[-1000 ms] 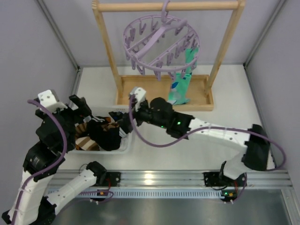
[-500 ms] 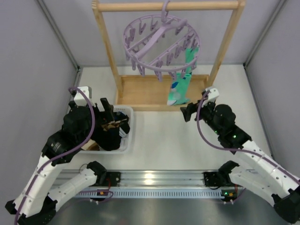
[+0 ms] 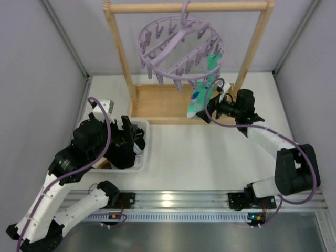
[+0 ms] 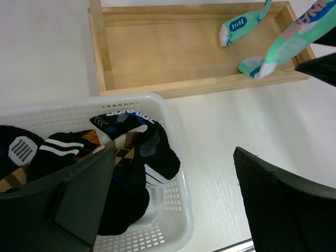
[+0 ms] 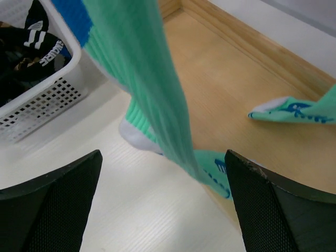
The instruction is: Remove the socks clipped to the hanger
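Left tool (image 3: pixel 127 135): spread, empty, over the white basket (image 3: pixel 143 164) holding dark socks (image 4: pixel 131 157). Hanger (image 3: pixel 178 44): hung on wooden rack (image 3: pixel 118 52), two mint socks (image 3: pixel 202 97) dangling at its right side. Right tool (image 3: pixel 211 111): spread, straddling the nearer sock (image 5: pixel 152 94). Step, likely: gripping it; next, pinch and tug down. Which clips (image 3: pixel 157 73) hold them: indistinct.

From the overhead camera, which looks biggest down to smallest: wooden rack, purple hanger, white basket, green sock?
1. wooden rack
2. purple hanger
3. white basket
4. green sock
Two and three are unsure: the left arm hides part of the basket.
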You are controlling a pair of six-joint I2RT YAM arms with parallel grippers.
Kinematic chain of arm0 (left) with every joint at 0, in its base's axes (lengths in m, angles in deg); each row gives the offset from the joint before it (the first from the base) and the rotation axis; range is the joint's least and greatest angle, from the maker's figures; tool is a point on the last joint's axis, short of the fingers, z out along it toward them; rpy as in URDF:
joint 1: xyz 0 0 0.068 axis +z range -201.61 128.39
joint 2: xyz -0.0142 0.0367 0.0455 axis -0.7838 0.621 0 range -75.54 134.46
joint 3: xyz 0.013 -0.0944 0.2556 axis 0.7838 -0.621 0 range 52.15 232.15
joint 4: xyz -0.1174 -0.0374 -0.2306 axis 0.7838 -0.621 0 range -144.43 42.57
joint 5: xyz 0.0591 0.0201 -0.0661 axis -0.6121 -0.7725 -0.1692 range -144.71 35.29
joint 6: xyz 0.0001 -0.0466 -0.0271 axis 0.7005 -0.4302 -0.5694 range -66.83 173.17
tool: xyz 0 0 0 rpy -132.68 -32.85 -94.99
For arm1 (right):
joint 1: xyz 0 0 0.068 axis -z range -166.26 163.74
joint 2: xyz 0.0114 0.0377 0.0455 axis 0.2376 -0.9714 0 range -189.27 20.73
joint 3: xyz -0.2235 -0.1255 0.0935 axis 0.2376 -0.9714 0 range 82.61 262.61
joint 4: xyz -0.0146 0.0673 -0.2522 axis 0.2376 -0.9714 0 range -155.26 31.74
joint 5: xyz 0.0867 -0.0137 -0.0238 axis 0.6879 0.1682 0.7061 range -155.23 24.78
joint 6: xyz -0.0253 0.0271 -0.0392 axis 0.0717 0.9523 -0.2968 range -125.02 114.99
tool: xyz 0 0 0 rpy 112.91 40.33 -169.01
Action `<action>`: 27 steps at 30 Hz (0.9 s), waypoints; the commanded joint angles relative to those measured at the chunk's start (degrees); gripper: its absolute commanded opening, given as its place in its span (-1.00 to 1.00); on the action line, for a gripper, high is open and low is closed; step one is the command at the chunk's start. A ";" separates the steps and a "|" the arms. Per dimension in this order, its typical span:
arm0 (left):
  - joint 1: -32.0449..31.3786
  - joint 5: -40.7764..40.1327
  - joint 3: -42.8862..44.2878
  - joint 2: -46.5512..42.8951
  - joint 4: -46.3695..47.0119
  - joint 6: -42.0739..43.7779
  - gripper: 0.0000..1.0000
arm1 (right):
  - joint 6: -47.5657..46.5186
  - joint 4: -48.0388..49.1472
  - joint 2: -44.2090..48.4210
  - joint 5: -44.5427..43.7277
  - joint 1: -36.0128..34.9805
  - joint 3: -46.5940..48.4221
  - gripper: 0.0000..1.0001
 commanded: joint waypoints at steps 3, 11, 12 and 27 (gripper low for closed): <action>0.24 2.54 -0.94 -0.57 0.39 1.26 0.97 | -6.72 7.75 -8.42 9.69 0.38 8.16 0.78; 0.24 1.84 2.39 0.57 0.47 -0.50 0.97 | -0.13 24.86 -8.00 8.30 -2.34 1.14 -0.98; 0.24 0.62 3.27 0.75 0.47 -1.20 0.97 | 2.66 27.07 -6.96 7.68 -3.04 -0.70 -1.00; 0.24 -0.90 25.22 11.99 0.74 -9.55 0.97 | 0.93 10.41 7.56 -28.86 -24.39 5.61 -1.00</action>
